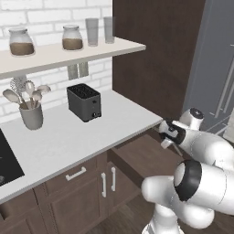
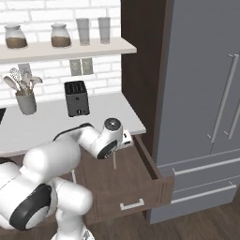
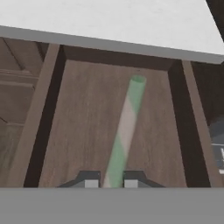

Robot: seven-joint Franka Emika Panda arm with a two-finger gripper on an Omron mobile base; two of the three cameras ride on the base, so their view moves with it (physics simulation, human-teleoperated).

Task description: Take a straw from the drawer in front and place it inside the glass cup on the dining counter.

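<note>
Your gripper [image 3: 111, 183], at the bottom centre of the hand view, is clenched on the straw [image 3: 126, 131], which hangs over the open drawer [image 2: 140, 185] at mid-frame, so you can carry it off towards the cup.

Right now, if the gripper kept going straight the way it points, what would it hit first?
Probably the drawer floor: the gripper, jaws shut on the straw, aims into the open drawer. The straw's far end would likely touch first; depth is unclear.

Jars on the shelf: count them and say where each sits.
2. One jar stands at the shelf's left end; the second jar stands further right, beside the pair of clear glasses. Others may be hidden beyond the view's left edge.
</note>
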